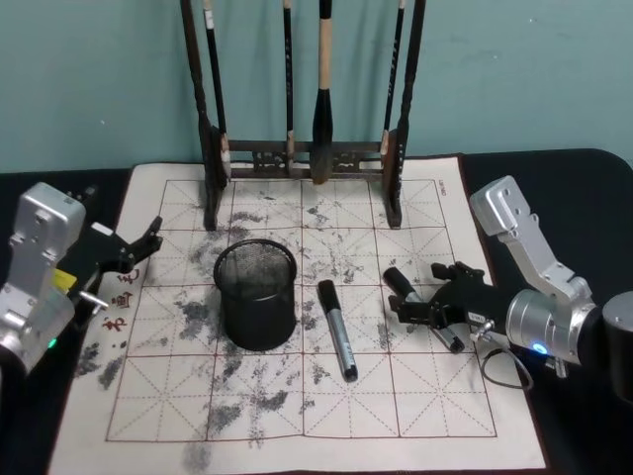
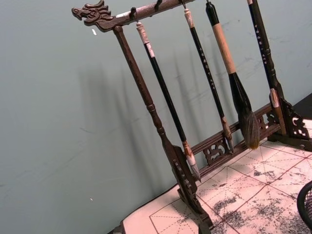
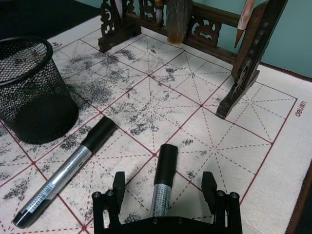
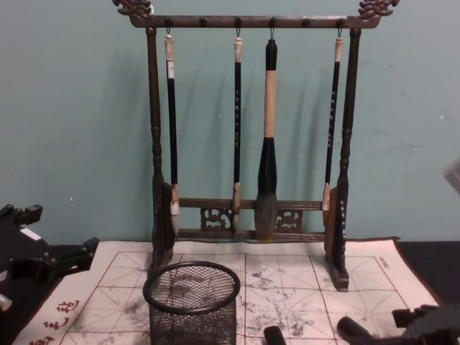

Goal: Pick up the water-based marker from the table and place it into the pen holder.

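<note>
Marker (image 3: 165, 161), the one I judge to be my target, lies flat on the table (image 1: 445, 416), right of centre, between the right gripper's jaws.

Sweeping from the left, the left gripper (image 1: 148, 242) sits parked at the table's left edge with its jaws apart and nothing in them. The holder (image 1: 255, 322) stands upright near the middle. Just beside it on the right lies a twin marker (image 1: 337, 332), its cap toward the rack (image 1: 297, 153).

Next comes my marker, then the right gripper (image 3: 164, 179) low over it. Its jaws are spread wide, 1 finger on each side of the barrel, and neither looks to be touching it, so it holds nothing yet.

The marker's long axis runs straight out from the wrist, cap at the far end, so the jaws would close squarely across the barrel. The right arm is plainly the nearer one. The holder lies to the marker's left, so the carry has to pass over the twin.
</note>
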